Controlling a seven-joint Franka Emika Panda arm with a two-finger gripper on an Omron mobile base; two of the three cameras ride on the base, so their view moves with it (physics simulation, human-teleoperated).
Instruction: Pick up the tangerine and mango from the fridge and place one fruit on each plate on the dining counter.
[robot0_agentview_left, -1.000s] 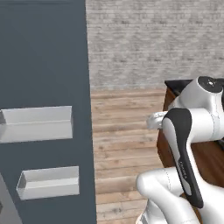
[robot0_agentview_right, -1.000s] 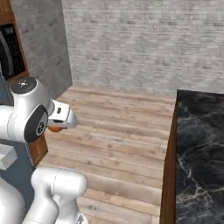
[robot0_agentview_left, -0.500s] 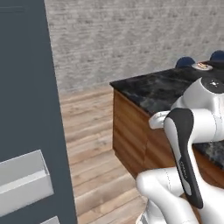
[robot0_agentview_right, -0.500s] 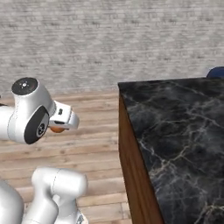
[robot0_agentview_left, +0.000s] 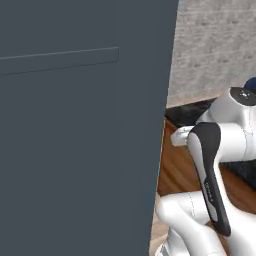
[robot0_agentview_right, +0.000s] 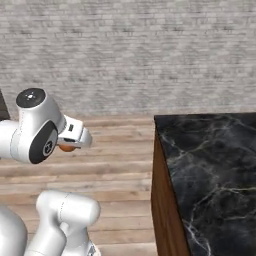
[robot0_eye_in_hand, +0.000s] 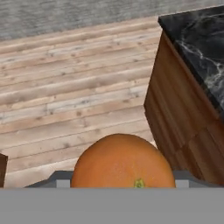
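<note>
One fruit in play: the tangerine (robot0_eye_in_hand: 123, 161), plain orange, round, smooth skin, small greenish stem dot low on the face toward the hand camera. It sits right at the bottom of the hand view, between the gripper (robot0_eye_in_hand: 123, 181) tips, whose grey ends just poke out on either side of it. Jaws closed on it, carried in the air over the wood floor (robot0_eye_in_hand: 74, 87). In the right base view a sliver of the same orange shows under the white hand, tucked close to the arm's big upper joint.

Surroundings:
- dining counter (robot0_agentview_right: 210, 165): glossy black marble with pale veins, brown wood side panel. Its near corner is off to the right of the arm in the right base view and top right in the hand view. Well apart from the fruit, with bare plank floor between.
- fridge (robot0_agentview_left: 80, 130): flat dark slate-grey panel taking the whole left side of the left base view, close to the camera, one faint horizontal seam near the top. It blocks everything behind it on that side.
- grey brick wall (robot0_agentview_right: 130, 55) across the back, floor running up to it.
- blue stool (robot0_agentview_left: 250, 84): just a slice at the right edge of the left base view, behind the arm's shoulder.
</note>
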